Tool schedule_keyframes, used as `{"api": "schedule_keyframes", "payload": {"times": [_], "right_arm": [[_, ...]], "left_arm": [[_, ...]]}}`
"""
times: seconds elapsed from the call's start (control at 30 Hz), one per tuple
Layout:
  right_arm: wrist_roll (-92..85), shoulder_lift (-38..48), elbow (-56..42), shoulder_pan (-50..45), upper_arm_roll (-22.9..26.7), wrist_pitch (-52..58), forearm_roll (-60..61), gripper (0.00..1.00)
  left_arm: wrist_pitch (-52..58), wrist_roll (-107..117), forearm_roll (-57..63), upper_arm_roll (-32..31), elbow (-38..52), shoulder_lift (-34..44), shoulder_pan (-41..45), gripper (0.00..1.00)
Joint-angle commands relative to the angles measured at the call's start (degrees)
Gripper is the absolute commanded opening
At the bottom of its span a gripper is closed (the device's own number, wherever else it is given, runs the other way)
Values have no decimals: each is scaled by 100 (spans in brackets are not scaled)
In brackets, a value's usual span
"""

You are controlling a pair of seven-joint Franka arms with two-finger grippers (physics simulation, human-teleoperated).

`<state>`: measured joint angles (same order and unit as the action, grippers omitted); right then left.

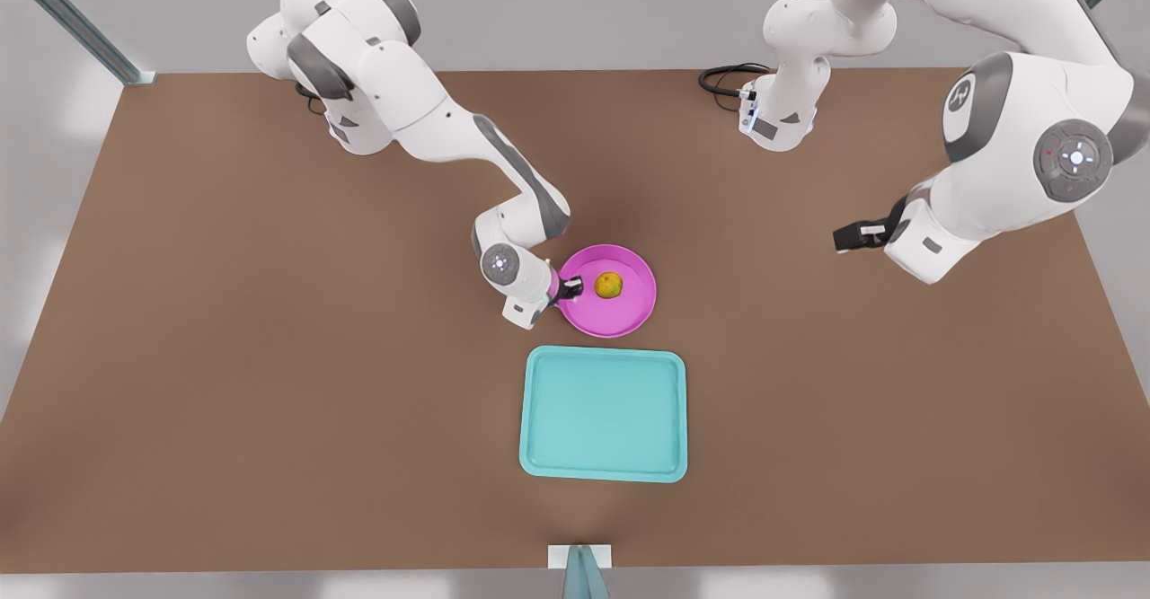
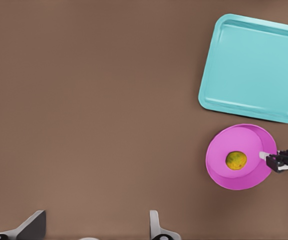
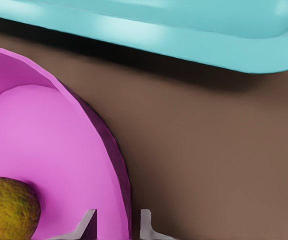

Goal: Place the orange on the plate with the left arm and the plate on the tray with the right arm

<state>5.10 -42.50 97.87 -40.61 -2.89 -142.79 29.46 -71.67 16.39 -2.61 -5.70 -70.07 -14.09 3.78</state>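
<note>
Resting near the middle of the plate (image 1: 629,316) in the front view: the orange (image 1: 609,286), well inside the raised rim. Plate itself down on the brown table (image 1: 225,356), just beside the tray (image 1: 604,354) but apart from it, a strip of bare table between the two. Tray lying flat, closer to the front view's lower edge.

At the plate's edge on the front view's left: the right gripper (image 1: 568,289), low over the table. From the right wrist view, one finger (image 3: 146,226) outside the rim and the other inside, drawn partly in, the pink rim between them but not yet pinched – orange just beside the inner finger, not touching it.

Held high and well away from plate and tray, on the front view's right: the left gripper (image 1: 849,238), waiting. From the left wrist view, its fingers (image 2: 33,225) spread wide with nothing between them – far beneath, tray, plate and orange, and the other gripper at the plate's edge.
</note>
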Motion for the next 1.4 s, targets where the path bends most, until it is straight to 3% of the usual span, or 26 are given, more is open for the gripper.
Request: {"api": "schedule_keyframes", "payload": {"times": [0.0,0.1,0.17,0.2,0.5,0.67,0.9,1.17,1.2,1.23,1.37], "right_arm": [[96,-4,-5,0,-1,23,-28,39],[166,31,-40,9,-27,41,-19,34],[122,58,-75,9,-71,41,-28,22],[157,67,-102,9,-124,41,-28,21],[175,295,-392,193,-141,15,51,21],[219,216,-761,685,-106,-38,1396,21],[1432,-830,-2369,1178,-62,-108,1537,21],[1414,-1155,-2501,1283,26,-205,1528,21],[1414,-1146,-2536,1274,17,-205,1537,27],[1397,-1146,-2536,1239,17,-292,1528,100],[1406,-954,-2501,1151,-27,-407,1510,100]], "left_arm": [[22,-162,-20,-2,3,12,0,100],[22,-153,-20,-2,11,3,0,100],[22,-189,-20,-2,11,12,0,100],[22,-206,-29,-2,20,12,0,100],[-5,-154,-20,-10,90,12,0,100],[13,-118,-29,-19,90,30,9,100],[22,-110,-3,7,90,38,0,100],[22,-92,-3,-11,90,30,9,100],[22,-92,-3,-11,90,30,9,100],[22,-92,-3,-11,90,30,9,100],[22,-101,-3,-11,90,30,9,100]]}}
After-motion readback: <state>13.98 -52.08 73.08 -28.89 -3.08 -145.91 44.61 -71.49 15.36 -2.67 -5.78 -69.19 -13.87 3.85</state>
